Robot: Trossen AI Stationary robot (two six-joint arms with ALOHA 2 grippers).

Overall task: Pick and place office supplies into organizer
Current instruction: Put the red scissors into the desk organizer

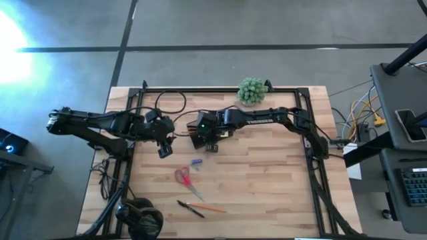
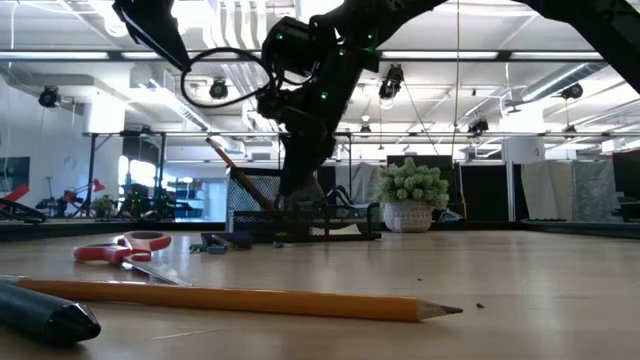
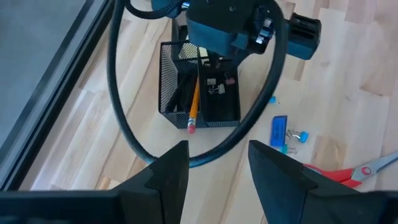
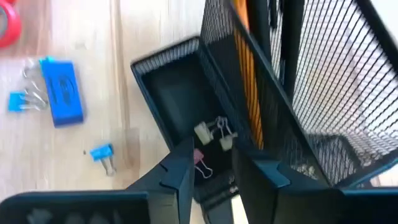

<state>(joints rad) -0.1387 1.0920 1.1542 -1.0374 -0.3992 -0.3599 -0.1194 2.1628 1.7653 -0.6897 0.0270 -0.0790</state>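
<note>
Office supplies not yet sorted lie nearest the table's front edge: an orange pencil (image 1: 212,208) and a black pen (image 1: 189,209) side by side, with the black headphones (image 1: 139,219) off at the front left corner. Just behind them rest the red-handled scissors (image 1: 184,179), and beyond those a blue eraser-like block (image 3: 278,131) with small blue binder clips (image 4: 102,154) loose beside it. Farther back stands the organizer (image 3: 198,87), a black mesh box already holding a pencil and dark pens in its tall compartment and a few small clips in its low tray. The right gripper (image 4: 212,167) hangs directly over that low tray, its fingers parted with nothing between them; a pinkish clip lies in the tray just below. Judged from this, the step in hand is a release of a clip into the tray. The left gripper (image 3: 217,171) waits just beside the organizer, fingers spread and empty. A green ball-shaped plant (image 1: 251,91) sits at the far edge. The next move likely calls for lifting the right gripper clear of the mesh wall, then reaching forward for the blue items.
</note>
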